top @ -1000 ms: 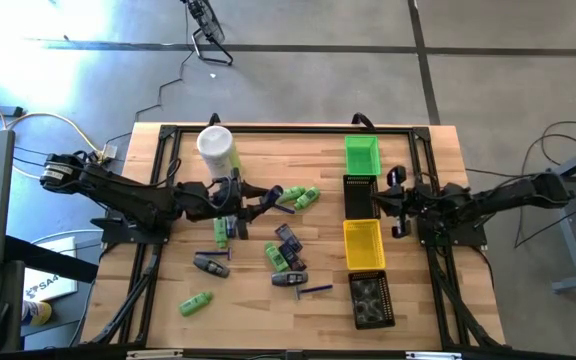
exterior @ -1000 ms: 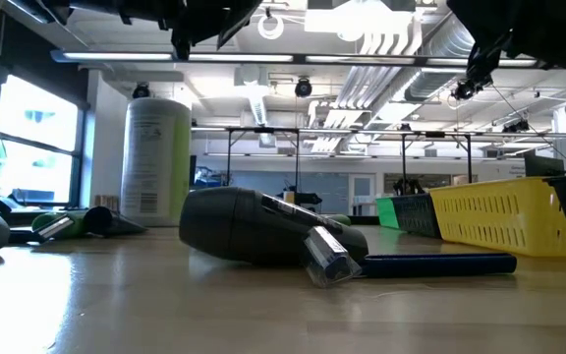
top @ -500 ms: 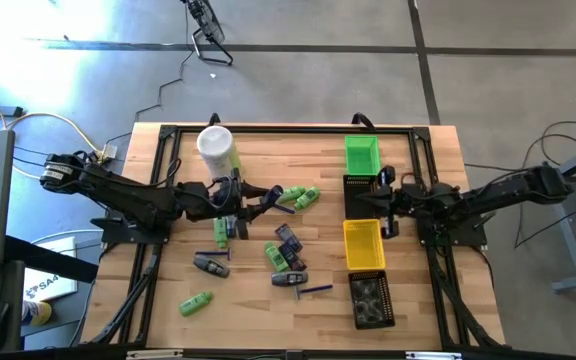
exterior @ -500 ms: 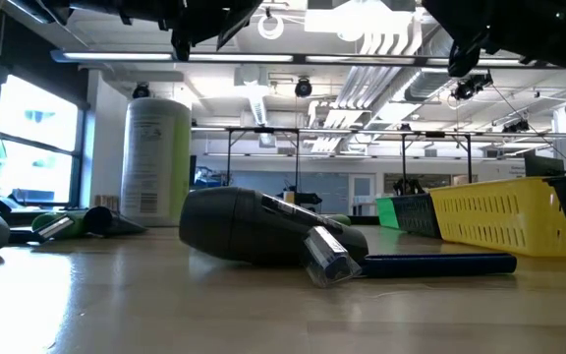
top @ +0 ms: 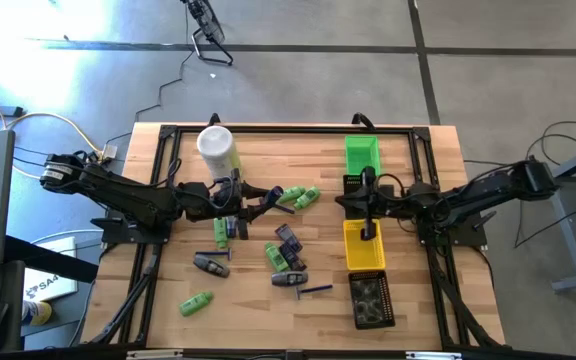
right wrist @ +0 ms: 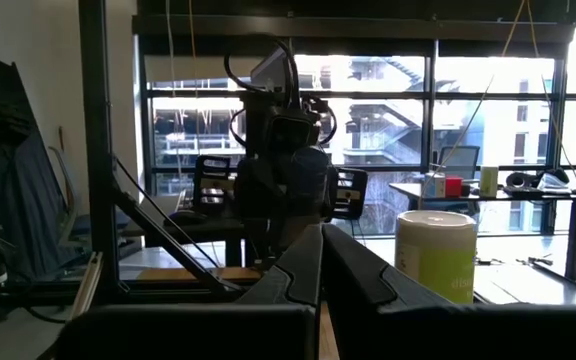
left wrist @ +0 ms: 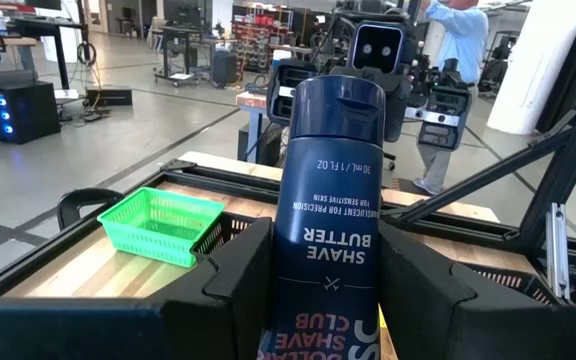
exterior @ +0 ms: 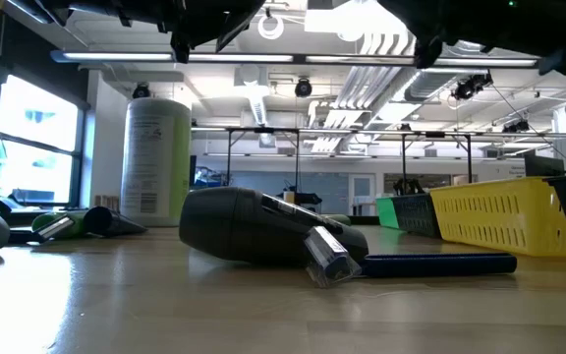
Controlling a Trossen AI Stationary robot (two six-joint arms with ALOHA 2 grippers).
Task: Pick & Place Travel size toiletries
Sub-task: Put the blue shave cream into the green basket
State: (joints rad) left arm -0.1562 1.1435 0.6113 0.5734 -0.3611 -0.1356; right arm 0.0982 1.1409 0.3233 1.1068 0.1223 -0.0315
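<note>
Four small rectangular mesh bins stood in a row down the right part of the wooden table (top: 408, 300): a green bin (top: 361, 154) farthest back, a black bin (top: 356, 186) next, a yellow bin (top: 363, 244), and a second black bin (top: 370, 299) nearest the front edge. One tall pale-green canister with a white lid (top: 215, 150) stood upright near the back left.

Of the loose toiletries, four bright green mini bottles lay at the middle: two side by side (top: 302, 196), one (top: 222, 231) below the left arm and one beside the dark tubes. A fifth green bottle (top: 196, 302) lay alone near the front left corner, well apart from the rest. A cluster of dark grey and blue-purple tubes (top: 286, 256) lay between the bottles and the yellow bin; the exact number in it could not be told. One dark grey tube (top: 211, 264) lay left of it, and one thin dark stick (top: 315, 290) beside its front.

The left gripper (left wrist: 318, 270) hung over the table's middle left, fingers pinching a dark blue shave-butter tube (left wrist: 328, 190) held upright. The right gripper (top: 369, 222) reached over the black bin between the green and yellow ones, fingers pressed together and carrying nothing.

Bare wood lay open along the front edge and the back edge.
</note>
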